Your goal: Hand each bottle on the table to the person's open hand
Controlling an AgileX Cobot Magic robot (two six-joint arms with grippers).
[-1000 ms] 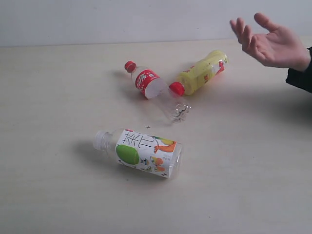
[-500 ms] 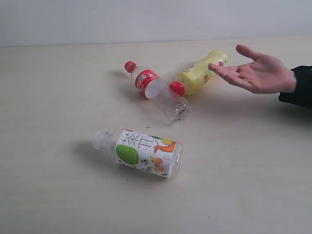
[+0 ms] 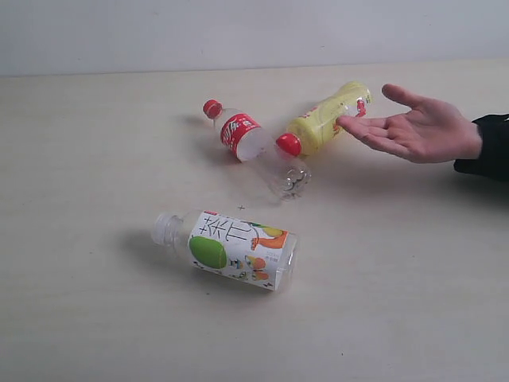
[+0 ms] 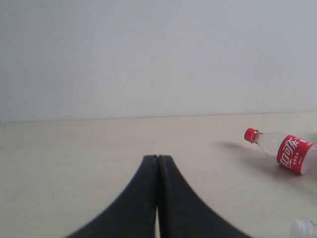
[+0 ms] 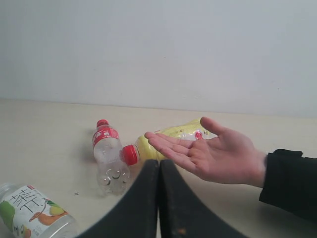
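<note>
Left gripper [image 4: 157, 159] and right gripper [image 5: 159, 162] are each pressed together, while the yellow bottle [image 3: 324, 122], red-label bottle [image 3: 245, 138] and fruit-label bottle [image 3: 237, 248] lie mid-counter [image 3: 87, 159] with open surface around, and the hand [image 3: 421, 131] reaches in from the right edge by the yellow one.

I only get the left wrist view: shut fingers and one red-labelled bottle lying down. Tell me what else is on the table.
Observer: A yellow bottle with a red cap lies on its side, its cap next to the body of your red-labelled bottle.
Operator: Now place the person's hand for me.
Observer: The open hand is held palm up on the right of the exterior view, fingertips by the yellow bottle's base.
Operator: Report the other arm.
Observer: The right gripper is shut on nothing and points toward that hand.
</note>
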